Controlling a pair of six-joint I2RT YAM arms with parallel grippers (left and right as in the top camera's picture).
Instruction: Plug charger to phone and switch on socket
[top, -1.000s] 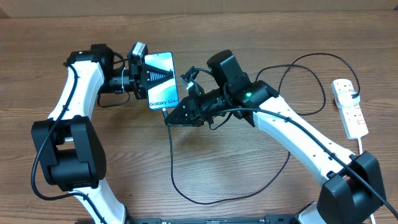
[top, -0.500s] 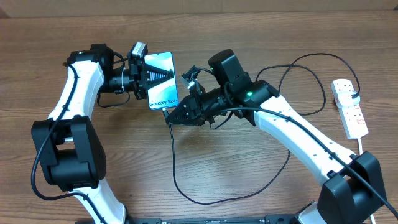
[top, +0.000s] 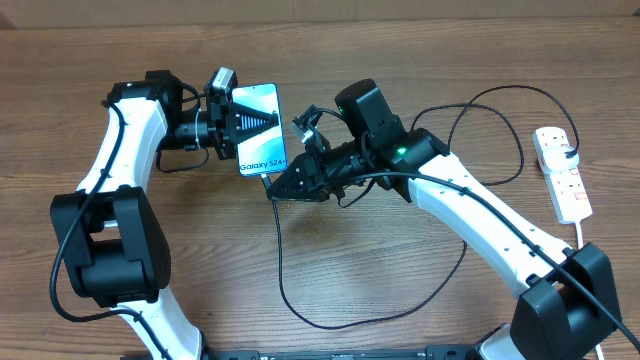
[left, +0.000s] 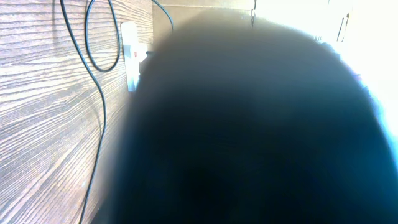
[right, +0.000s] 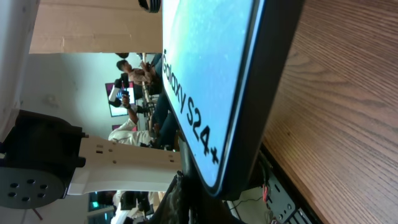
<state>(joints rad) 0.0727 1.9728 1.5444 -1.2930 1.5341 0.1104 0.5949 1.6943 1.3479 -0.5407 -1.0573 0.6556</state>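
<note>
The phone (top: 262, 152) is held above the table, its light blue screen facing up, with my left gripper (top: 243, 128) shut on it from the left side. My right gripper (top: 274, 190) is shut on the charger's connector tip right at the phone's lower end, below the "Galaxy S24" text. From there the charger (top: 277, 260) hangs as a thin black cable, loops over the table and runs to the socket (top: 560, 172) at the far right. In the right wrist view the phone (right: 205, 74) fills the middle, its end just above my dark fingertips (right: 186, 202). The phone (left: 249, 124) blocks most of the left wrist view.
The socket's thick white cord (top: 580, 232) runs off toward the right front edge. The black cable loops across the wooden table (top: 400, 290) between the arms and behind my right arm. The left wrist view shows the socket (left: 130, 56) and a cable loop (left: 101, 93) beyond the phone.
</note>
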